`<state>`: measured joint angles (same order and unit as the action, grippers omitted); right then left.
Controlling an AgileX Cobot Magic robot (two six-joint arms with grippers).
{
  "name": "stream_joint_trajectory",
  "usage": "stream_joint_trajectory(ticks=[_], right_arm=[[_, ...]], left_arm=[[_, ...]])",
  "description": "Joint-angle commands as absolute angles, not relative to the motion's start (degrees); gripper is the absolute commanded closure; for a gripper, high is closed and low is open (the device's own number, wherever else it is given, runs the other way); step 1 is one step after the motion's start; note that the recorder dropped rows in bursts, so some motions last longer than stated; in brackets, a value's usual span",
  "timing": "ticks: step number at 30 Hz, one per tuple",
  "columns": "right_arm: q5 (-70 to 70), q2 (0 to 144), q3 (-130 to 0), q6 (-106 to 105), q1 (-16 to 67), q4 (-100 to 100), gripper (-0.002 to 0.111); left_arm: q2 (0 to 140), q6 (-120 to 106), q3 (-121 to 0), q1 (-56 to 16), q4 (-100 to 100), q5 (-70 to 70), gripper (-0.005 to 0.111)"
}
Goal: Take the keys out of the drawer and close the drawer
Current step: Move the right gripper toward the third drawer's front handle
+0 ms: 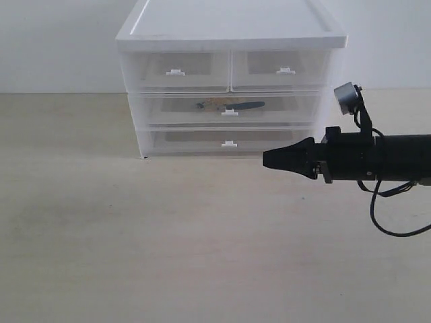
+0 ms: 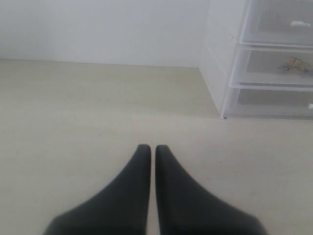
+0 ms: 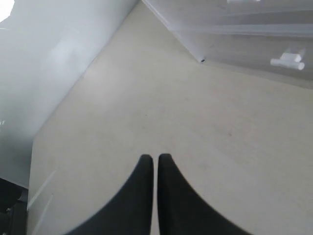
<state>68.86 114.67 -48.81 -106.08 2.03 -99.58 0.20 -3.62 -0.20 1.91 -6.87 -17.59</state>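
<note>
- Exterior view: the right gripper (image 1: 264,159), jaws shut and empty, points left on the near side of the cabinet (image 1: 229,27). The drawer (image 1: 175,108) is closed. Its tab (image 1: 229,112) lies farther back and left of the tip. The keys (image 1: 225,104) lie inside, long axis left to right.
- Left wrist view: the left gripper (image 2: 152,147), shut and empty, hangs over the table (image 2: 73,122), with the keys (image 2: 295,64) far off to the right.
- Right wrist view: the cabinet is close ahead. The blurred lower tab (image 3: 288,59) probably belongs to the lowest tier. The right arm looks nearer.
</note>
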Motion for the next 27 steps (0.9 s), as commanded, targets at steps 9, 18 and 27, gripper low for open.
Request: stream_joint_trajectory(ticks=[9,18,27], right_arm=[[52.0,113.3,-52.0,-119.1,16.9,-99.9,0.109],[39.2,108.4,-52.1,-118.1,22.6,-99.9,0.109],[31.5,106.2,-55.7,-100.9,22.6,-99.9,0.109]], left_arm=[[0.0,-3.9,0.0,2.1,-6.6,-17.3,0.103],[0.0,-3.9,0.0,2.1,-6.6,-17.3,0.103],[0.0,-3.9,0.0,2.1,-6.6,-17.2,0.103]])
